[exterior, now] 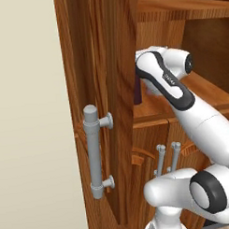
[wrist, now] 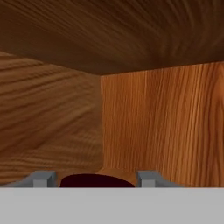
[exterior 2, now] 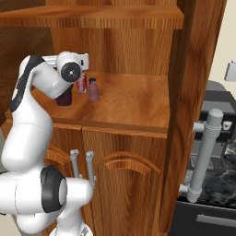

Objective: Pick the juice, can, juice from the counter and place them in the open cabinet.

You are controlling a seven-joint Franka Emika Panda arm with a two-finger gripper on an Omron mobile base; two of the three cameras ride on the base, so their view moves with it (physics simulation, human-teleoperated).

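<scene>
Inside open cabinet, on middle shelf, we count three drinks: red can and small maroon bottle standing free near back wall, larger dark maroon bottle under our gripper. Hand view shows bottle's dark top between fingertips, each side close against it; we judge grip on it, release not yet done. We judge task nearly complete: let go, withdraw. Shelf bare wood, ample room rightward. Door with grey bar handle stands wide; marbled counter beyond on the right.
</scene>
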